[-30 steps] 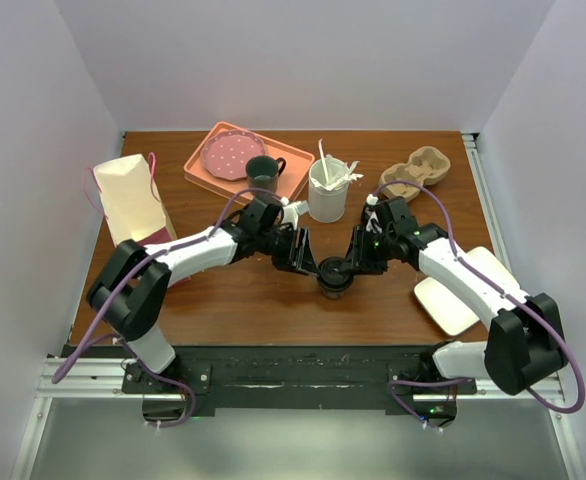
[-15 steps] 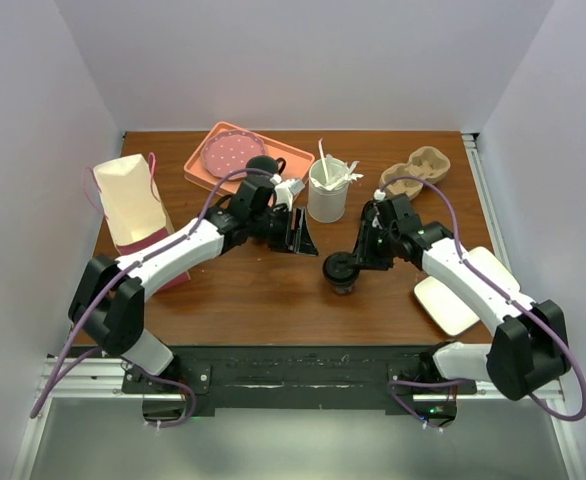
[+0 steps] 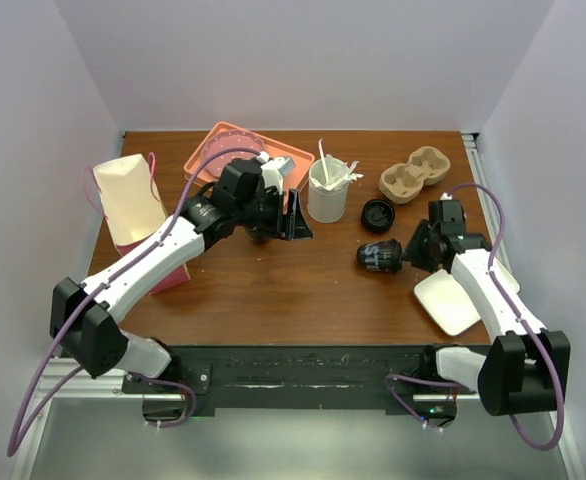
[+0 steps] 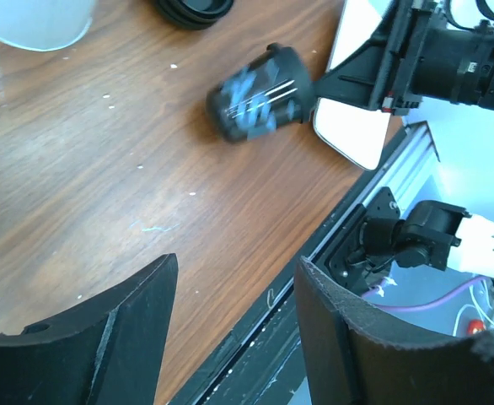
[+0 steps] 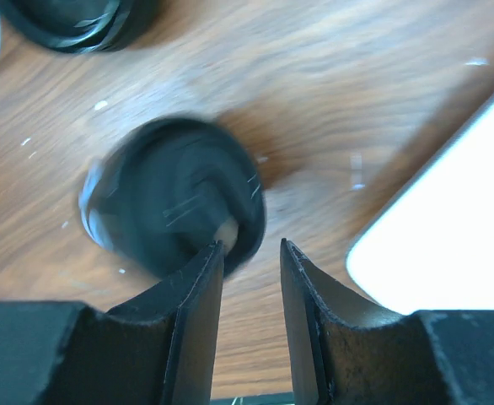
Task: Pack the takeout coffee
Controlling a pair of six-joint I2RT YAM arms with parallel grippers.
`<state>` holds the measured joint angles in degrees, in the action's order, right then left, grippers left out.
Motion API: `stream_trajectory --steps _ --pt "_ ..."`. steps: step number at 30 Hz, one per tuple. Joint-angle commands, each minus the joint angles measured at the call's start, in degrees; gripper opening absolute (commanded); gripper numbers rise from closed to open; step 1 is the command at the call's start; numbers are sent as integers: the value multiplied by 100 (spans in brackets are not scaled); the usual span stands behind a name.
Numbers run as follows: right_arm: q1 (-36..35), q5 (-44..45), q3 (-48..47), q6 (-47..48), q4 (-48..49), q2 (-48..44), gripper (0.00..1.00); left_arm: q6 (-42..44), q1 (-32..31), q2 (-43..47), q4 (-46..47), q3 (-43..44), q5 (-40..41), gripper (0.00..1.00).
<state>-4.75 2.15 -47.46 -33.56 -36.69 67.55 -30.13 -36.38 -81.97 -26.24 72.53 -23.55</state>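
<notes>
Lying sideways, the takeout coffee (image 3: 378,256) rests just before the unclenched, empty right hand (image 3: 413,251).

You had the lettered black cup (image 3: 380,256) lying tipped on its side, its round black lid (image 3: 377,215) off at twelve o'clock.

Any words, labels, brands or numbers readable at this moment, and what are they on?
Takeout coffee cup, lying on its side: light lettering on its wall, too small and blurred to read in any view.
Black lid, paper bag, cup carrier: no text visible.
</notes>
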Motion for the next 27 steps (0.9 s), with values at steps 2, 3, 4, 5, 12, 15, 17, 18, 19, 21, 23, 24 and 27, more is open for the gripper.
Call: stream_trajectory --steps 2,3,4,5,12,15,17,18,19,21,23,24,27 --pt "413 471 35 59 240 -312 37 174 26 287 -338 191 421 64" --pt "423 409 -34 86 267 -313 37 174 17 305 -347 200 448 64" --pt "423 348 -70 113 276 -260 37 183 26 331 -347 191 457 64" --pt "423 243 -96 191 372 -242 37 174 26 340 -338 182 465 64" --pt "423 -568 45 614 857 -225 43 209 26 358 -338 174 509 64" --pt "431 82 -122 430 610 -76 47 209 26 375 -364 112 509 64" --pt "431 573 -158 455 802 -49 53 209 17 401 -382 77 509 64" --pt "423 741 -202 525 908 3 55 209 26 419 -382 68 509 64" --pt "431 873 -263 604 970 65 57 218 17 428 -417 68 509 64" --pt "431 1094 -613 842 1032 423 59 218 17 445 -435 42 509 64" --pt "431 1112 -878 965 910 680 60 209 17 472 -426 7 518 64" --pt "431 1094 -1027 974 892 768 60 201 17 489 -426 -11 536 64" --pt "431 911 -1081 895 874 970 59 200 17 516 -426 -29 588 64"
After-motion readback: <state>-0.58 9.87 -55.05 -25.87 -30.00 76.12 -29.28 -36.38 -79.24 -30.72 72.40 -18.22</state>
